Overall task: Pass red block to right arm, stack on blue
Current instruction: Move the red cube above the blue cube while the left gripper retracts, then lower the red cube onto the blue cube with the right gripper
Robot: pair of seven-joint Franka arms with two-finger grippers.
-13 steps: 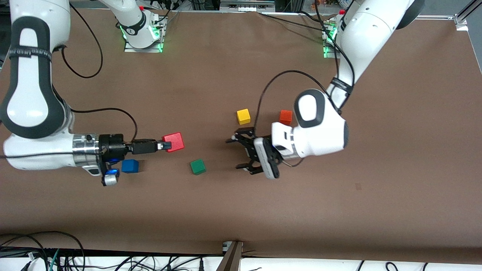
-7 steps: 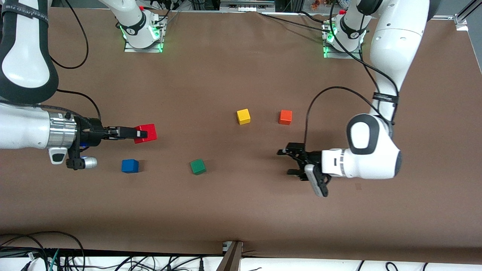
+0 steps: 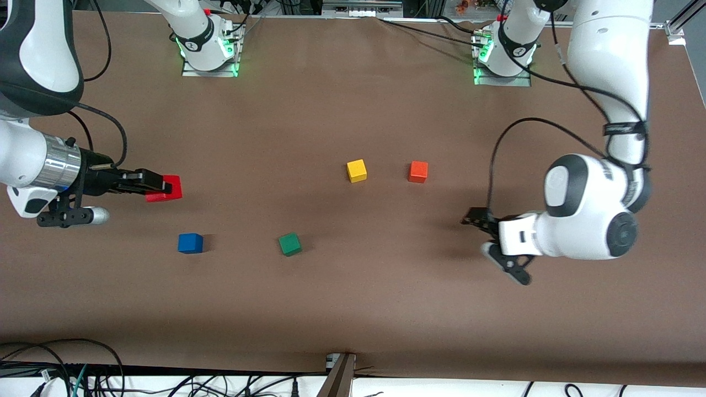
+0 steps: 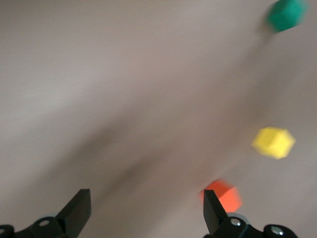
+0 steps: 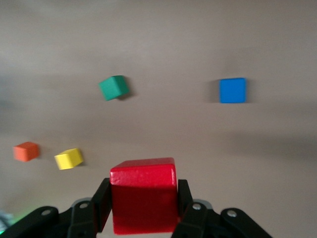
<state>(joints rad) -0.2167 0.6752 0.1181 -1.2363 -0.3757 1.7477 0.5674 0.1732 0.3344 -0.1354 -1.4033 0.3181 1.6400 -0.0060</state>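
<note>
Above the desk point(image 3: 342, 309), toward the right arm's end, the right tool point(image 3: 160, 187) was clamped on the red block point(image 3: 168, 188), holding it clear of the surface. In the right wrist view the two fingers point(image 5: 101, 203) pressed against opposite sides of the red block point(image 5: 143, 201), with the block filling the gap between them.

The blue cube point(image 3: 190, 243) rested on the desk, nearer to the front camera than the spot under the red block, and apart from it. It was not touched by either tool. The green cube point(image 3: 289, 244) lay beside the blue cube, toward the left arm's end. The yellow cube point(image 3: 357, 171) and the orange cube point(image 3: 418, 171) sat side by side, farther from the front camera than the blue cube and well toward the left arm's end of it.

The left tool point(image 3: 485, 229) hung over bare desk, well apart from the blue cube at the left arm's end. Its fingers point(image 4: 79, 210) were spread wide and held nothing.
</note>
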